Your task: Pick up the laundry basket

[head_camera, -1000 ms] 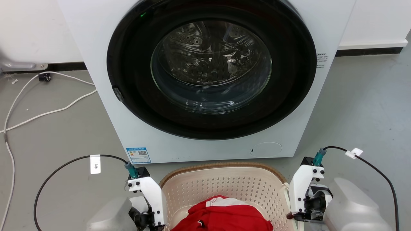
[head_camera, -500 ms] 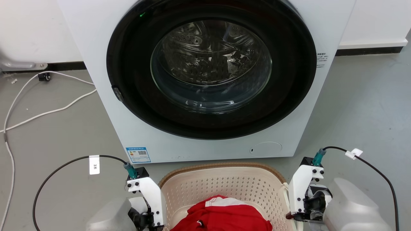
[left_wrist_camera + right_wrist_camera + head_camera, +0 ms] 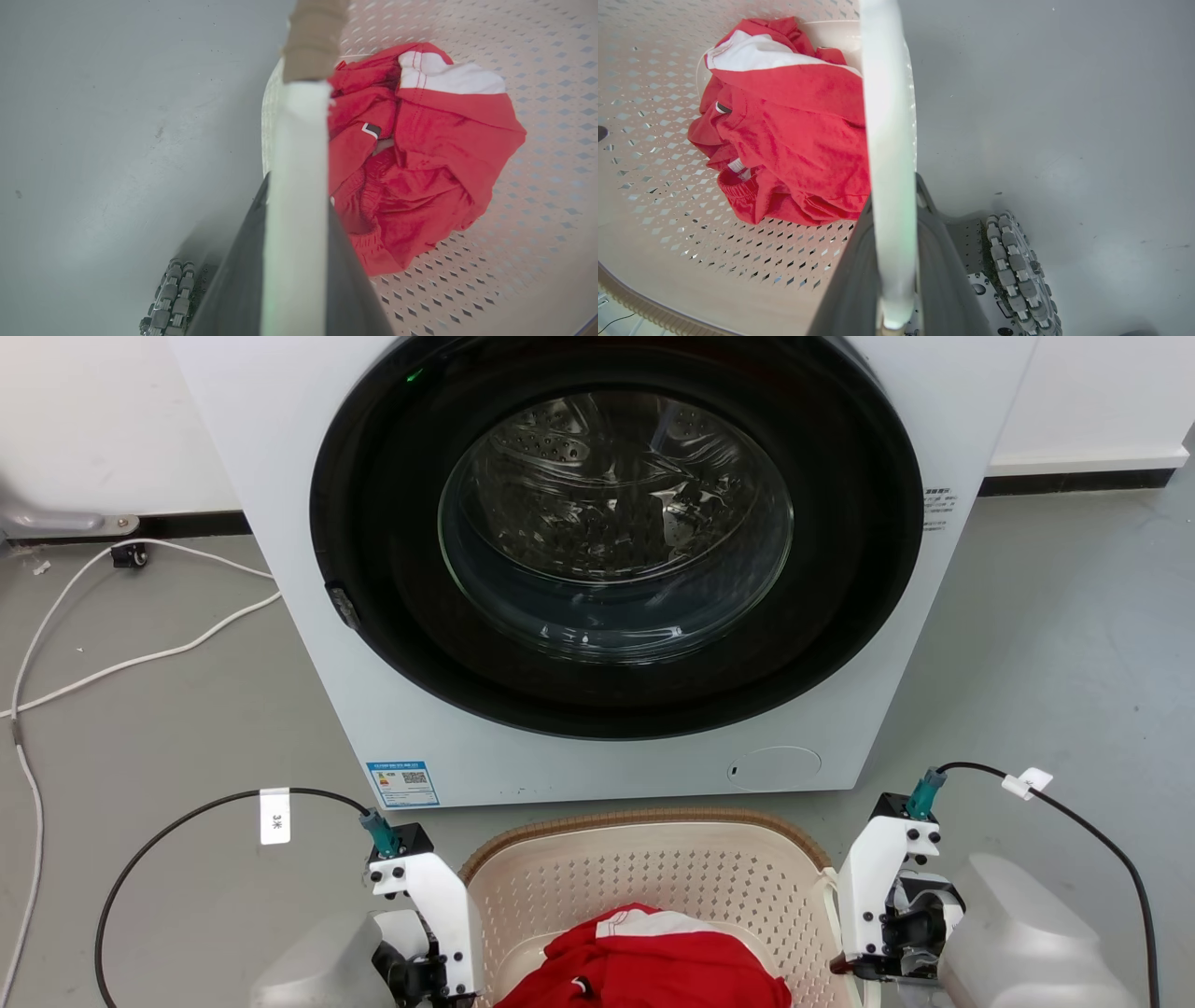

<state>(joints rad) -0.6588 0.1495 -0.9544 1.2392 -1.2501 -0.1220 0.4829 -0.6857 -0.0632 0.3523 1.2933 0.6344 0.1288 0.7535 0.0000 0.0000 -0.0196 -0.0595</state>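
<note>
Cream perforated plastic laundry basket [image 3: 653, 882]

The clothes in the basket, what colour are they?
Red with a white band. The clothes show best in the left wrist view.

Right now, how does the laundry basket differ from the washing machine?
The laundry basket is cream, perforated, brown-rimmed; the washing machine is smooth white with a dark round door. The basket is much smaller than the washer. The basket is open-topped, holding a red garment; the washer's door is shut. Both are pale.
</note>
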